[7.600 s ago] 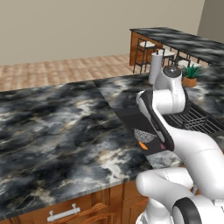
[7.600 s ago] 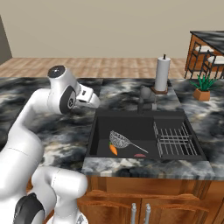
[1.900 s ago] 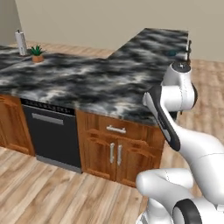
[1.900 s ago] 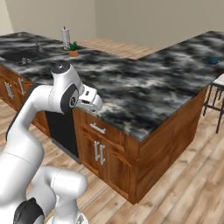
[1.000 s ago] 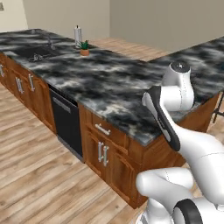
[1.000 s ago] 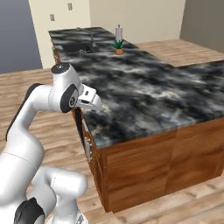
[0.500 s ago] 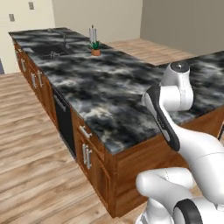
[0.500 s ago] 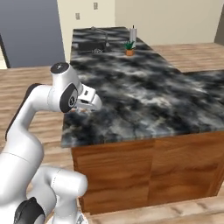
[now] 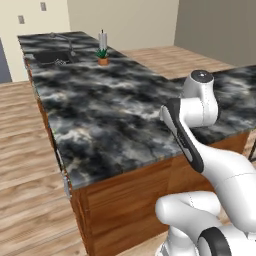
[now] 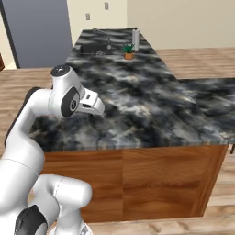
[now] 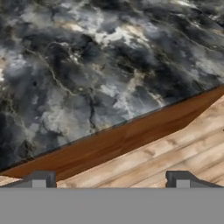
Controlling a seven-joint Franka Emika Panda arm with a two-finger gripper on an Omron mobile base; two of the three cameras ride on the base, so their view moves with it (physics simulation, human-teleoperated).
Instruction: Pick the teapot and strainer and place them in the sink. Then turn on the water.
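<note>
The black sink [image 9: 50, 57] lies far off at the back end of the long marble counter [image 9: 115, 115], with its grey faucet [image 9: 69, 44] beside it; it also sits far back in the right base view as the sink [image 10: 94, 47]. The teapot, the strainer and the water are out of view. My gripper [image 11: 110, 181] is open and holds nothing. It hangs over the counter's near corner, looking down at the marble, the wooden cabinet edge and the floor. The hand [image 10: 92, 104] is folded close to the arm.
A potted green plant [image 9: 102, 56] and a white paper towel roll [image 9: 103, 39] stand on the counter near the sink. A second counter wing [image 10: 206, 105] runs off to the right. Wooden floor [image 9: 25, 165] lies left of the counter.
The base has driven and turned, so the whole scene has shifted: the counter's near corner is now below the hand and the sink is farther off. The arm keeps its folded pose.
</note>
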